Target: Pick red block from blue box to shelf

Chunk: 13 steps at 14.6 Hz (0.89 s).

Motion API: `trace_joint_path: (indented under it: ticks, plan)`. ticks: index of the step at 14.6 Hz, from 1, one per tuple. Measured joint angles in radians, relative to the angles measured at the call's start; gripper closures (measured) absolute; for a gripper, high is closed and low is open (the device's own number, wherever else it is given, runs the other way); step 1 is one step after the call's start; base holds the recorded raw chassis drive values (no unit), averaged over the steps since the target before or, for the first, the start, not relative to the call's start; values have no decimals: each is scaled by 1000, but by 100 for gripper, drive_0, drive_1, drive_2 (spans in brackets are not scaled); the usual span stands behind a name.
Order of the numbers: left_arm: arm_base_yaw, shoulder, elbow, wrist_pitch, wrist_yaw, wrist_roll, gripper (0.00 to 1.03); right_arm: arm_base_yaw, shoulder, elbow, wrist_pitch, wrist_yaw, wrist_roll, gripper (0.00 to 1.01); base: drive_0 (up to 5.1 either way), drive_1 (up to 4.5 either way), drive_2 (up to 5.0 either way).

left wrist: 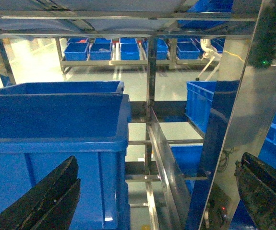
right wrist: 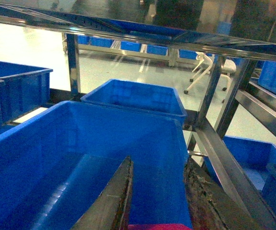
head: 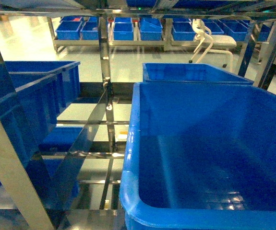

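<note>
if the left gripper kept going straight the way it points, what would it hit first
Probably nothing soon: the open left gripper aims into the gap between the dark blue ribbed crate and the shiny steel upright. Depth is unclear.

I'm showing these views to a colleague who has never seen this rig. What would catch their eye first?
Probably the big blue box, which fills the lower right of the head view with its smooth inside open to the camera. Next comes the shiny steel shelf, whose uprights and rails cut across every view. In the right wrist view a sliver of red or pink shows at the bottom edge between the right gripper's fingers, too little to tell what it is.
</note>
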Motion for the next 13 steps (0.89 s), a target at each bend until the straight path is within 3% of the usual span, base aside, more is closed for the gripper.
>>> trace_joint_path:
  ticks: [13]
  plan:
    - [0, 0, 0, 0, 0, 0, 5, 0, 0, 0, 0, 0, 0, 75, 0, 0, 0]
